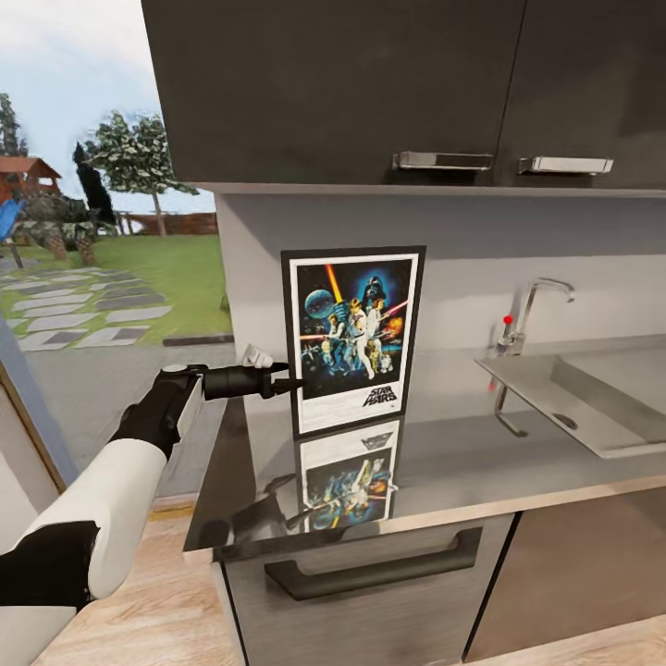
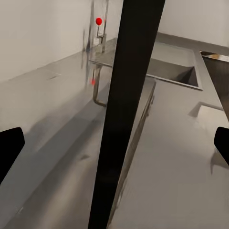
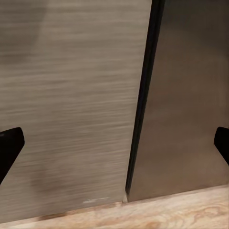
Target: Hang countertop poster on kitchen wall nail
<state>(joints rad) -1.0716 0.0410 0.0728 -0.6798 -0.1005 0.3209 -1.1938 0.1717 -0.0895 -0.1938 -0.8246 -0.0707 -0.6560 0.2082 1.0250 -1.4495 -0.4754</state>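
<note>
The poster (image 1: 352, 338) stands upright on the glossy dark kitchen countertop (image 1: 481, 462), its back toward the pale wall and its picture mirrored in the slab. My left gripper (image 1: 289, 381) reaches in level at the poster's left edge. In the left wrist view that black frame edge (image 2: 125, 114) runs up between the two fingertips (image 2: 9, 148), which are spread wide and clear of it, so the gripper (image 2: 119, 140) is open. My right gripper (image 3: 117, 140) is open and holds nothing, facing cabinet fronts (image 3: 62, 95) low down. The wall nails are out of view.
The steel sink (image 1: 592, 398) and chrome tap (image 1: 532, 310) with a red knob lie right of the poster. Dark upper cabinets (image 1: 370, 83) hang overhead. A window (image 1: 92, 203) onto a garden is at the left. Wooden floor (image 3: 181, 210) runs under the base units.
</note>
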